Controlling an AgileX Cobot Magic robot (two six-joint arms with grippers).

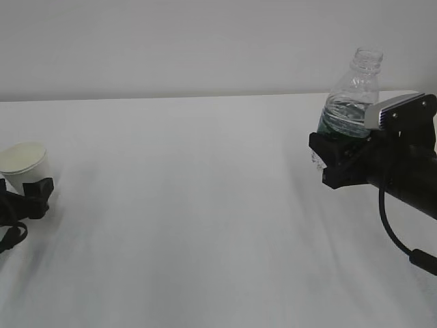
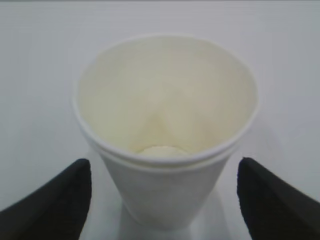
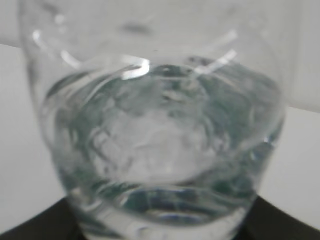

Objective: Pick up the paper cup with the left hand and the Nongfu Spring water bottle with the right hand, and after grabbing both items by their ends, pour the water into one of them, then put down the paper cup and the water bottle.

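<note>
at the far left of the exterior view, the paper cup (image 1: 25,162) upright on the white bench (image 1: 205,225), cream inside turned toward the camera, rolled rim intact. just in front of it, the left tool (image 1: 37,193), black, low over the bench, a cable loop trailing off the left edge. in the left wrist view, the same paper cup (image 2: 167,130) seen from above and slightly behind, centred between the two black fingers (image 2: 55,200), one at each lower corner; a clear strip of bench on either side between finger and cup wall, so spread wide and released, not touching the cup. inside of the cup dry-looking, round bottom visible.

on the right of the exterior view, the nongfu spring water bottle (image 1: 351,96) clamped in the right tool (image 1: 334,154), lifted off the bench and leaning slightly, uncapped neck uppermost. grip low on the body, at about the dark green label band (lettering too blurred to read). light grey plate on top of the tool, a black cable hanging beneath the arm. water (image 1: 345,113) visible in the lower part of the bottle, above the grip. in the right wrist view, the bottle (image 3: 160,130) filling almost the whole frame, very near the lens and out of focus, greenish reflections and rippled water (image 3: 160,150) inside, dark tool parts at the two bottom corners against its sides.

cup and bottle well apart, at opposite ends of the bench.
</note>
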